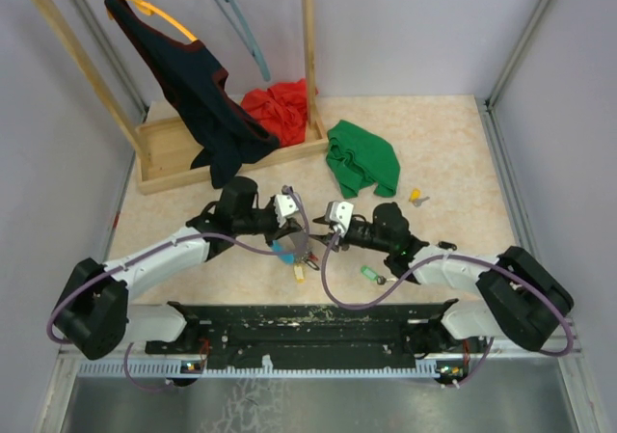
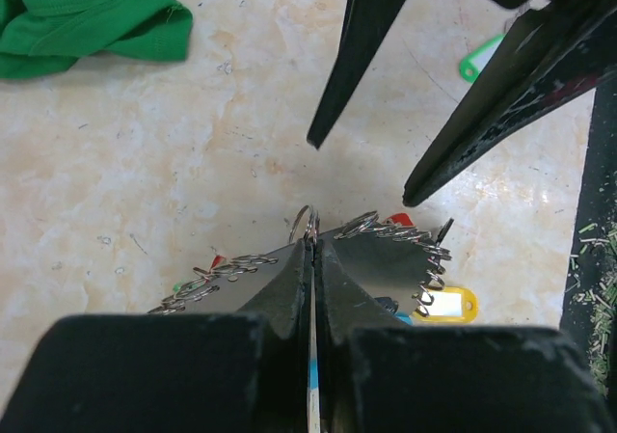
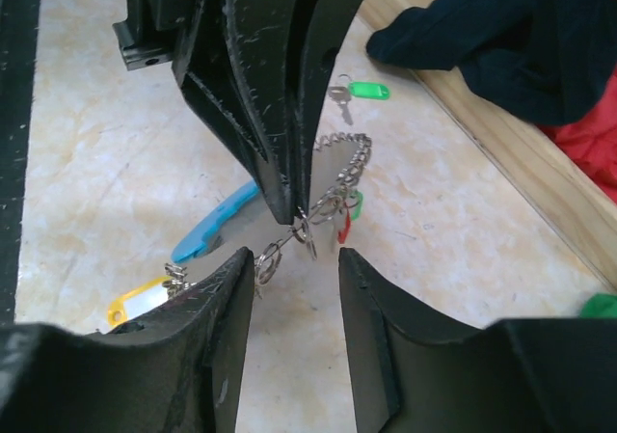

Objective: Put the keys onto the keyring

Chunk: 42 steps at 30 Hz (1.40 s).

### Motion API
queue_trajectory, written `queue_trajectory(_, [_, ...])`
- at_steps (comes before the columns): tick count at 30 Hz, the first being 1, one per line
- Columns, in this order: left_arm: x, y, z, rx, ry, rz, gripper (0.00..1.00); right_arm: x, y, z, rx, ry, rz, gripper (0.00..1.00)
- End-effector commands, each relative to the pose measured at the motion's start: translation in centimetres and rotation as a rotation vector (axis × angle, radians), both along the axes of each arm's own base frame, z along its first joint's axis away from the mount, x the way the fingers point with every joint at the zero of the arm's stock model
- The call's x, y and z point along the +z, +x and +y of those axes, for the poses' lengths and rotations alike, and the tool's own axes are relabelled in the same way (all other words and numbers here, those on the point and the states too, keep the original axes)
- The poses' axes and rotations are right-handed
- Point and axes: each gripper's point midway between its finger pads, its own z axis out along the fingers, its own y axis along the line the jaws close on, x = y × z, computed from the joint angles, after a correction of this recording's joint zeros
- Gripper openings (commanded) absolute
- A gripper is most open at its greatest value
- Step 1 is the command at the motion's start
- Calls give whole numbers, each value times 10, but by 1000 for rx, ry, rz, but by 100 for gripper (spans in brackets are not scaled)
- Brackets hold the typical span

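Note:
My left gripper (image 1: 292, 219) is shut on the wire of the keyring (image 1: 298, 251) and holds it just above the table. The wire runs between its closed jaws in the left wrist view (image 2: 313, 232). The ring's light-blue segment (image 3: 217, 223), small rings and a yellow tag (image 3: 140, 300) hang below. My right gripper (image 3: 294, 264) is open. Its fingertips are still short of the small rings under the left gripper's tips, touching nothing. A green-tagged key (image 1: 371, 274) lies on the table by the right arm. A yellow-tagged key (image 1: 416, 198) lies at the far right. Another green-tagged key (image 3: 366, 91) lies beyond the left gripper.
A green cloth (image 1: 362, 158) lies behind the grippers. A wooden clothes rack (image 1: 169, 158) stands at the back left, with a dark garment (image 1: 207, 95) on a hanger and a red cloth (image 1: 280, 105) on its base. Grey walls close in the sides.

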Motion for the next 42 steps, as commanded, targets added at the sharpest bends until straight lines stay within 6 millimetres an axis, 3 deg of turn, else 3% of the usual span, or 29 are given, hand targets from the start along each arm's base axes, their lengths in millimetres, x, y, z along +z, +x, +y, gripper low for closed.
queue_trajectory(1, [21,-5,-7,-50,-46,-54,0,25,-2,16,112,37,-101,36])
queue_trajectory(8, [22,-12,-10,-91,-63,-56,0,21,2,19,112,32,-109,26])
queue_trajectory(22, [20,-15,-12,-113,-63,-47,0,20,8,26,124,29,-108,23])
queue_trajectory(31, [21,-19,-13,-136,-70,-50,0,9,4,27,156,-16,-76,12])
queue_trajectory(35, [21,-20,-13,-140,-72,-53,0,4,5,27,159,-40,-62,0])
queue_trajectory(38, [22,-19,-12,-136,-74,-66,0,4,7,25,155,-49,-51,0])
queue_trajectory(42, [21,-13,-9,-87,-87,-86,12,10,8,22,139,-9,-40,0])
